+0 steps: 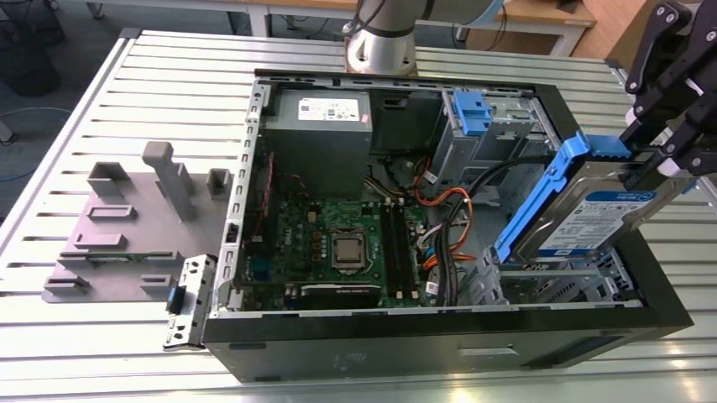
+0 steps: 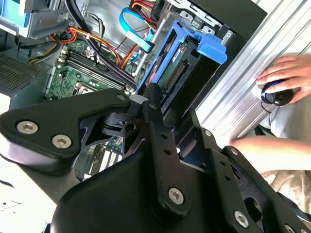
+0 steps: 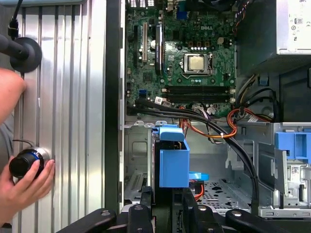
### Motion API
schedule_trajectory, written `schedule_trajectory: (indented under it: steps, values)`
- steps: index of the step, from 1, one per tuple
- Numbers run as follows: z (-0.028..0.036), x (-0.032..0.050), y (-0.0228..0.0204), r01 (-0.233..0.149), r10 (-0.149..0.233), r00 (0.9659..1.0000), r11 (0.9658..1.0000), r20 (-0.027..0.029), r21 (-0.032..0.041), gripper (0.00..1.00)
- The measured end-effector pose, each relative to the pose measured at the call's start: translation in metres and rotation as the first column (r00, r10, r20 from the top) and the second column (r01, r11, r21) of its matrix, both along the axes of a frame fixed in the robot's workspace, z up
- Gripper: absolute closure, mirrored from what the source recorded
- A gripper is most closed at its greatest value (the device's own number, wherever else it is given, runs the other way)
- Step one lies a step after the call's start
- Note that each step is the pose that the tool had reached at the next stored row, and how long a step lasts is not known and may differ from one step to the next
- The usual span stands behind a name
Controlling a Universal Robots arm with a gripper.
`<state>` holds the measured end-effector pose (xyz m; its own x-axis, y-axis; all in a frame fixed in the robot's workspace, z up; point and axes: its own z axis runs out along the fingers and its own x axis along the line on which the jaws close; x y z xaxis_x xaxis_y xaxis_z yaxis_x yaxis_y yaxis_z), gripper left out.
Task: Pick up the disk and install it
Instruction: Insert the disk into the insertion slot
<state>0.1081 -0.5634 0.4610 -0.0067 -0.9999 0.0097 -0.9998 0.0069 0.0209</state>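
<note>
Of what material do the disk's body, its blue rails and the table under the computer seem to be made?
The disk body looks like bare silver metal, with a dull sheen. Its blue rails look like moulded plastic: even colour, matte. The table seems to be brushed aluminium: pale, ribbed, glinting.

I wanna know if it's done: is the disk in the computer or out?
Not fully in. The pincer holds the disk tilted, lower end at the drive cage, blue end above the case.

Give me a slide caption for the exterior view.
The gripper holds the disk tilted over the drive cage in the open computer case.
</note>
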Motion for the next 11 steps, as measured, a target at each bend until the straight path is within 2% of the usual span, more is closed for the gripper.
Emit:
schedule_trajectory:
  steps: [4, 11]
  values:
    - [-0.0035, 0.0000, 0.0000, 0.000, 0.000, 1.0000, 1.0000, 0.0000, -0.0001, 0.65]
    - [-0.0057, 0.0018, 0.0001, 0.014, -0.014, 0.9999, 0.9999, 0.0000, -0.0003, 0.65]
